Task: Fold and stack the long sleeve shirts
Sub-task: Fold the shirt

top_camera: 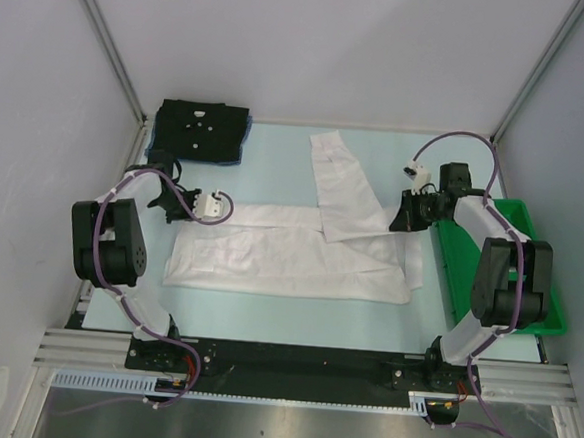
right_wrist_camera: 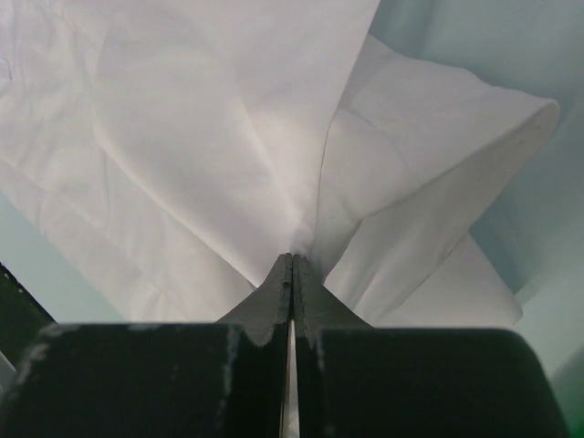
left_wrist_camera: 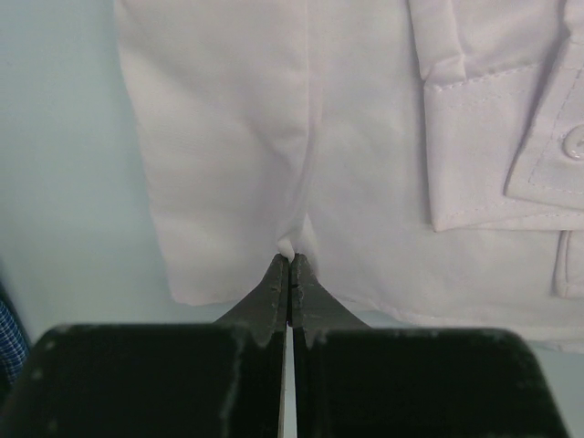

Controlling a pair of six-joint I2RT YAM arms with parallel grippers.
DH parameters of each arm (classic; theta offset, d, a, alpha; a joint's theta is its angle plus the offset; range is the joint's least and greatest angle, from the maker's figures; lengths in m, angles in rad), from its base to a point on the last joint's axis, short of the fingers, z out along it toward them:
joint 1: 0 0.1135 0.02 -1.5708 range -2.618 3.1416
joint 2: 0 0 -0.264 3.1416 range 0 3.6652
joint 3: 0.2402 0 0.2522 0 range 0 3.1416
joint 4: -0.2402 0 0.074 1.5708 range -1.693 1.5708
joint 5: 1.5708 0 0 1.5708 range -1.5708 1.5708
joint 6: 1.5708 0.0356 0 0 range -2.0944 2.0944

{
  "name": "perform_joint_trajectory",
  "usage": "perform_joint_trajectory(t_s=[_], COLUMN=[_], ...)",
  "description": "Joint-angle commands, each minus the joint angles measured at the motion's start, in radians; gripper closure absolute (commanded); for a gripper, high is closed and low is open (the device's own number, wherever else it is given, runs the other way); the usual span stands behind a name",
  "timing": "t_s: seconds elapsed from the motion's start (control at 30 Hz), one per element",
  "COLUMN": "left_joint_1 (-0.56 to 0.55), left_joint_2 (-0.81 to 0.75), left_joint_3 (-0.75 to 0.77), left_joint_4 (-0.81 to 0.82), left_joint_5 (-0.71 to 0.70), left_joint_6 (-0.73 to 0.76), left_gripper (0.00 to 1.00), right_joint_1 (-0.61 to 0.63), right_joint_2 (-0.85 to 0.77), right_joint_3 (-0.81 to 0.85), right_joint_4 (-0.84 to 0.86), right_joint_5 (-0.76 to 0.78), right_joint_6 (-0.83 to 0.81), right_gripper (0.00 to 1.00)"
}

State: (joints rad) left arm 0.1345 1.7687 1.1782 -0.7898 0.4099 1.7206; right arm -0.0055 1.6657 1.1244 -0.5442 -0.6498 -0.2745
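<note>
The white shirt (top_camera: 289, 261) lies spread across the middle of the table, one sleeve (top_camera: 337, 177) reaching toward the back. My left gripper (top_camera: 224, 212) is shut on the shirt's left edge; in the left wrist view its tips (left_wrist_camera: 290, 260) pinch a small fold of the white cloth (left_wrist_camera: 274, 137), with a buttoned cuff (left_wrist_camera: 511, 137) to the right. My right gripper (top_camera: 399, 225) is shut on the shirt's right part, tips (right_wrist_camera: 292, 258) buried in bunched cloth (right_wrist_camera: 210, 128). The black shirt (top_camera: 200, 130) lies folded at the back left on a blue shirt (top_camera: 157, 155), of which only edges show.
A green plastic tray (top_camera: 532, 296) stands along the right edge, beside the right arm. Grey walls close in the left, back and right sides. A strip of blue checked cloth (left_wrist_camera: 7, 333) shows at the left edge of the left wrist view.
</note>
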Motion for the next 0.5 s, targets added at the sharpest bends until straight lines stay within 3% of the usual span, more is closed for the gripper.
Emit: perform_joint_trajectory(t_s=[0.0,0.47], left_joint_1=[0.01,0.013], left_joint_2=[-0.049,-0.06], left_joint_3=[0.018,-0.012], left_joint_4=[-0.023,-0.088], left_joint_5=[-0.002,-0.04], left_joint_6=[0.007,0.048], left_gripper=[1.0,1.0], right_joint_1=[-0.031,0.002], right_joint_2=[0.011,0.074], right_joint_3=[0.078,0.052], right_joint_4=[-0.066,-0.134], right_joint_5=[0.006,0.016], right_joint_6=[-0.064,-0.126], right_gripper=[1.0,1.0])
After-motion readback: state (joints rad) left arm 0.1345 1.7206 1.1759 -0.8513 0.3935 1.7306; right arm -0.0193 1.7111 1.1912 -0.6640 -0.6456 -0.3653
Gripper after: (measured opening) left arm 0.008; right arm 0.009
